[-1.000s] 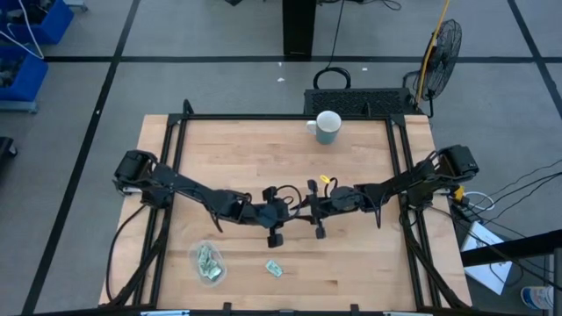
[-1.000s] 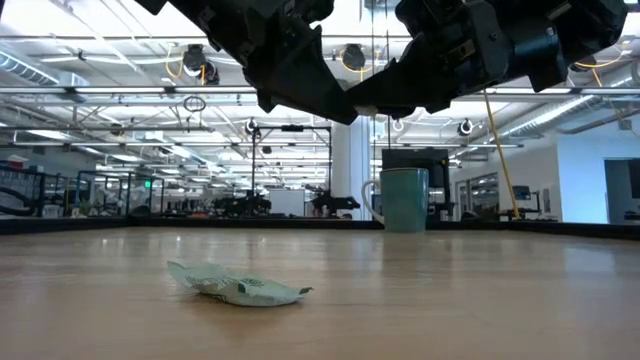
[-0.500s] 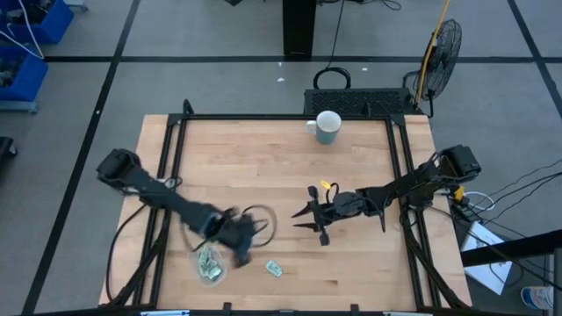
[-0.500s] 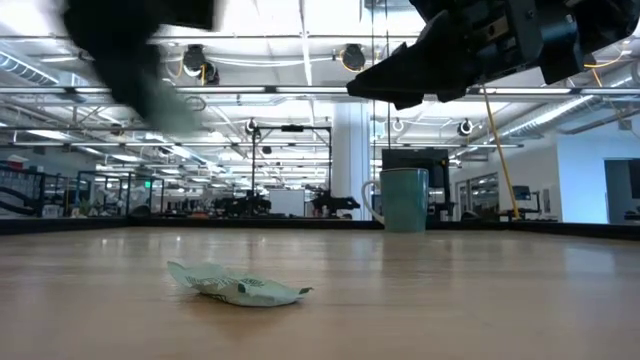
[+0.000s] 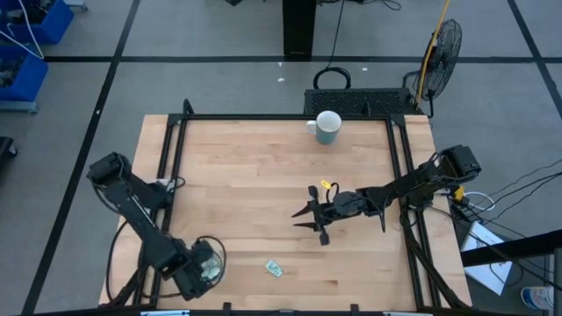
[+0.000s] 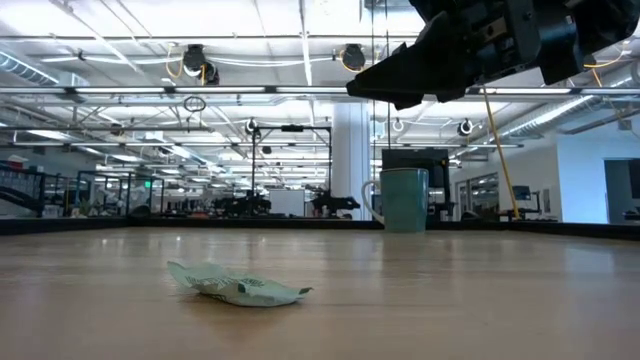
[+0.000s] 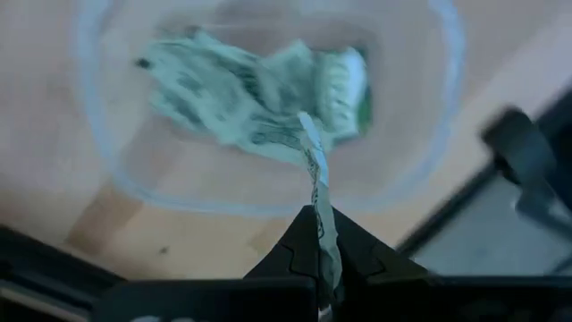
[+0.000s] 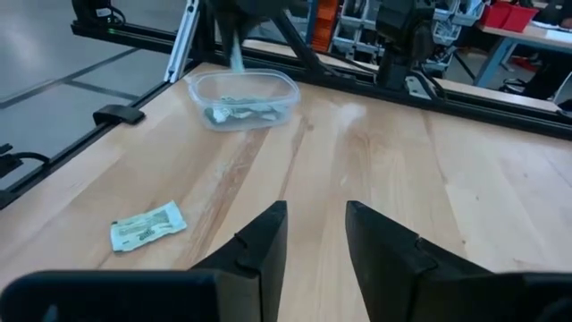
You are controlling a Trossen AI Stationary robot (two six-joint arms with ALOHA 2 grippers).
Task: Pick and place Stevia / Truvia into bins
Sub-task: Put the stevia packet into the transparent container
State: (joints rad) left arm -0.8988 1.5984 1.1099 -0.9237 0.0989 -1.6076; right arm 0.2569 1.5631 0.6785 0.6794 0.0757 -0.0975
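The clear tub (image 7: 420,161) sits near the table's near left corner and contains several pale green packets (image 7: 232,98). It also shows in the high view (image 5: 213,260) and in the right wrist view (image 8: 243,98). My left gripper (image 7: 317,219) hovers right above the tub (image 5: 204,272), shut on one packet. A single packet (image 5: 274,268) lies flat on the wood near the near edge, also seen in the low view (image 6: 240,288) and the right wrist view (image 8: 147,225). My right gripper (image 8: 313,237) is open above the table's middle (image 5: 303,219), touching nothing. My left gripper pinches one packet (image 7: 316,183) between its two fingertips, by one end. The fingers point down from above. The packet is seen edge-on, lifted clear, and sticks out beyond the fingertips over the tub's inside.
A teal mug (image 5: 327,127) stands near the far edge, also seen in the low view (image 6: 403,200). Black frame rails (image 5: 399,158) run along the table's sides. Bare wood lies between the loose packet and my right gripper.
My left arm has swung fast from the table's middle, next to the right gripper, toward the near left corner, and now hangs over the tub. The right arm stays over the middle. The packet on the table has not moved.
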